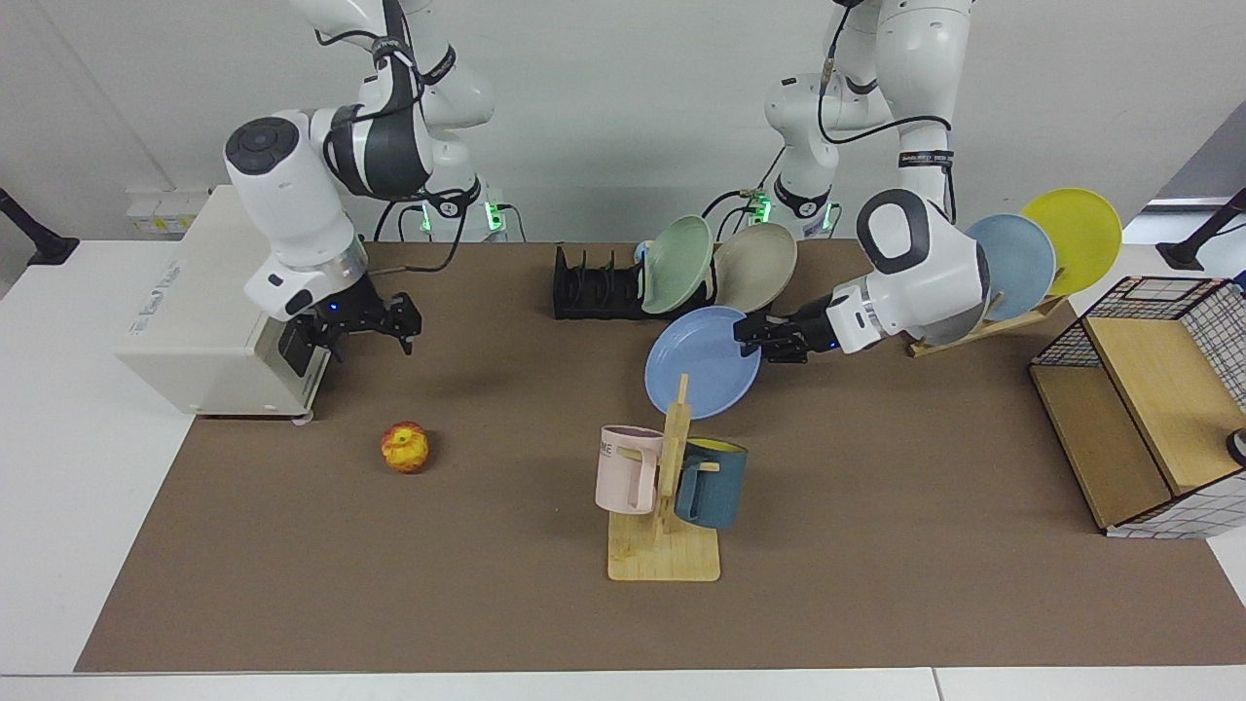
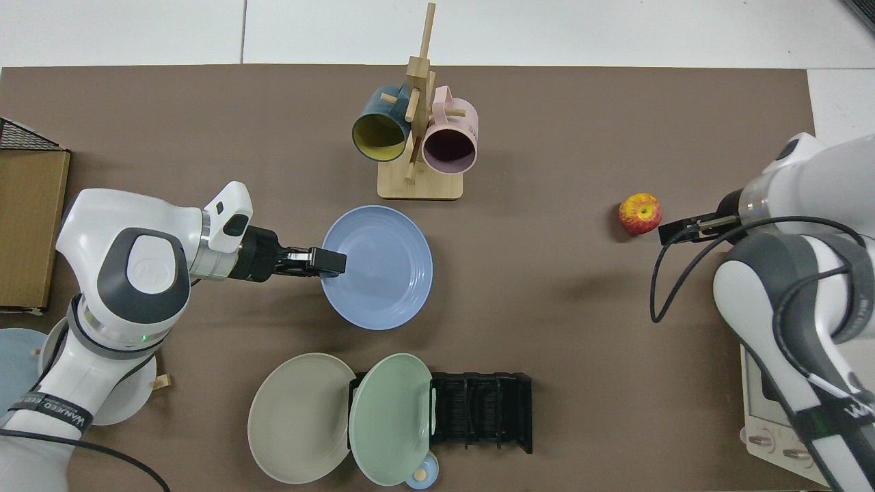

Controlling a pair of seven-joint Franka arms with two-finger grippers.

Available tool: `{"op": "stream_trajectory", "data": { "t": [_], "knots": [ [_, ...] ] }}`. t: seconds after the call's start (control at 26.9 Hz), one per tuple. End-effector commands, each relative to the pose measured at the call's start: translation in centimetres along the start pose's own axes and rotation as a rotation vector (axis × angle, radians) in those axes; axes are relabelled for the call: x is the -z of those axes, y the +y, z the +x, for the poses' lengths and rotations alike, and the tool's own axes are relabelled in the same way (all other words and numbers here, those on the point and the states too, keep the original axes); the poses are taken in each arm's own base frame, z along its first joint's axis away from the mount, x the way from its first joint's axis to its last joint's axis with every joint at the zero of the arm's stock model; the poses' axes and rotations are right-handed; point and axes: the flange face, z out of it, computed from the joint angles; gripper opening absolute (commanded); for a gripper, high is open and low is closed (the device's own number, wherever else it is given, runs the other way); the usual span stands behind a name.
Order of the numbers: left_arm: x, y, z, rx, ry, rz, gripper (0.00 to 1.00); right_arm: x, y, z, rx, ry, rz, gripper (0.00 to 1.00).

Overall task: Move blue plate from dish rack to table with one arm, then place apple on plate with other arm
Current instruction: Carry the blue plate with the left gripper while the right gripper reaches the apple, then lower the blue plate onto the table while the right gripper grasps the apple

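A plain pale grey-white wall [image 1: 604, 117] runs behind the long white table [image 1: 58, 467]. Even, soft light falls across it. At the table's far corners beside that wall stand dark angled posts [image 1: 34, 239].

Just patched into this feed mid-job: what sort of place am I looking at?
Most likely a robot lab's mock kitchen: a brown mat table against bare white walls, with a toaster oven, dish rack and mug stand. Left gripper holds the blue plate.
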Motion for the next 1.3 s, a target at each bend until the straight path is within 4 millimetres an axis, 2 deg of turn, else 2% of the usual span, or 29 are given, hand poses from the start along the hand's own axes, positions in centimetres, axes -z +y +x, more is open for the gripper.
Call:
{"op": "stream_trajectory", "data": {
  "t": [0.0, 0.15, 0.33, 0.37, 0.45, 0.59, 0.67, 0.82, 1.11, 1.19, 1.26],
  "knots": [
    [-4.2, -3.8, 0.6, 0.043, -0.046, -0.084, 0.0, -2.2, -1.8, 1.3, 0.015, 0.027, 0.059, 1.0],
    [-4.3, -4.4, 0.9, 0.065, -0.031, -0.106, 0.0, -4.5, -1.2, 2.3, 0.031, 0.049, 0.05, 1.0],
    [-4.8, -4.0, 1.1, 0.059, -0.007, -0.095, 0.0, -7.3, -0.4, 3.5, 0.095, 0.082, 0.035, 1.0],
    [-4.9, -3.9, 1.2, 0.062, -0.001, -0.096, 0.03, -7.9, -0.4, 3.5, 0.099, 0.077, 0.034, 1.0],
    [-5.5, -3.3, 1.2, 0.059, 0.0, -0.091, 0.17, -8.8, -0.3, 3.6, 0.108, 0.065, 0.034, 1.0],
    [-5.9, -2.3, 1.2, 0.047, 0.011, -0.073, 0.26, -11.5, -0.1, 4.4, 0.148, 0.078, 0.016, 1.0],
    [-6.2, -1.2, 1.1, 0.048, 0.006, -0.061, 0.34, -12.7, 0.1, 4.6, 0.181, 0.086, 0.011, 1.0],
    [-6.0, 0.2, 1.2, -0.001, 0.012, 0.012, 0.48, -13.0, 0.3, 4.7, 0.198, 0.084, 0.008, 1.0],
    [-6.3, 3.1, 0.5, -0.016, -0.009, 0.063, 0.49, -14.9, 0.9, 5.2, 0.215, 0.099, -0.003, 1.0],
    [-6.1, 3.5, 0.3, -0.016, -0.02, 0.104, 0.48, -15.0, 1.0, 5.4, 0.213, 0.105, -0.006, 1.0],
    [-6.5, 4.9, -0.2, -0.032, -0.041, 0.159, 0.48, -14.7, 1.2, 5.8, 0.214, 0.113, -0.008, 1.0]
  ]
}}
